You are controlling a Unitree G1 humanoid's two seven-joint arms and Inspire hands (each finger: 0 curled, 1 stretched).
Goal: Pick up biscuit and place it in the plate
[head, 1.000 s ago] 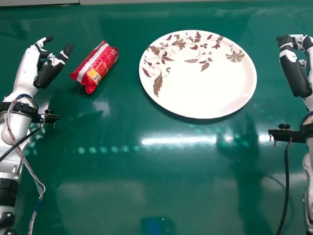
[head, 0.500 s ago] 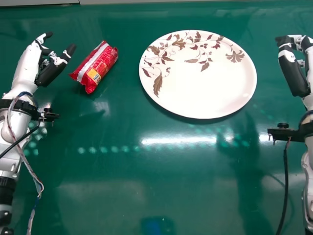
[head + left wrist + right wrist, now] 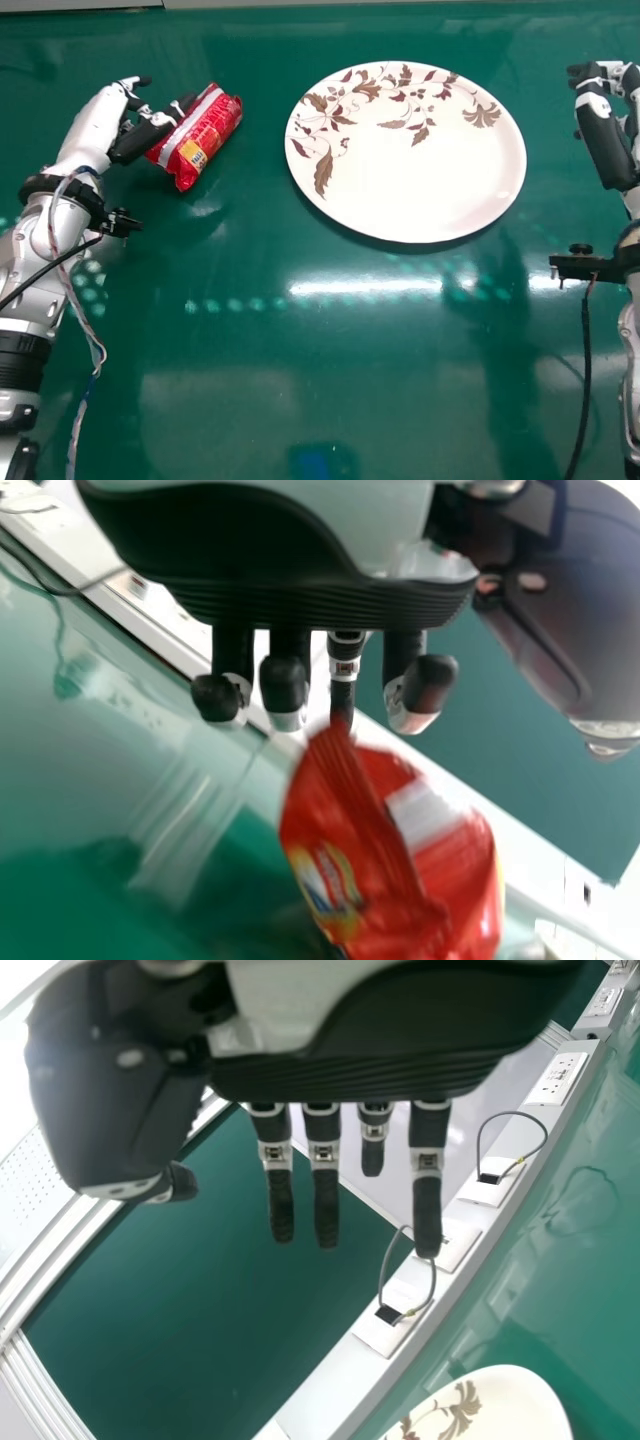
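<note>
In the head view my left hand is at the upper left, its thumb over the near-left end of the red biscuit packet, which lies tilted on the table. The left wrist view has the packet just beyond the fingers of my left hand; they are relaxed and not curled round it. Right of the packet lies the white plate with brown leaf patterns, holding nothing. My right hand stays open at the right edge; the right wrist view has my right hand with straight fingers, and the plate's rim.
The green table extends under everything. A cable hangs from the right wrist mount and loose wires run along the left forearm. White sockets line the table's far side.
My left hand has moved right, from beside the packet to its left end, where it now overlaps it. The packet and plate look unmoved; my right hand has barely shifted.
</note>
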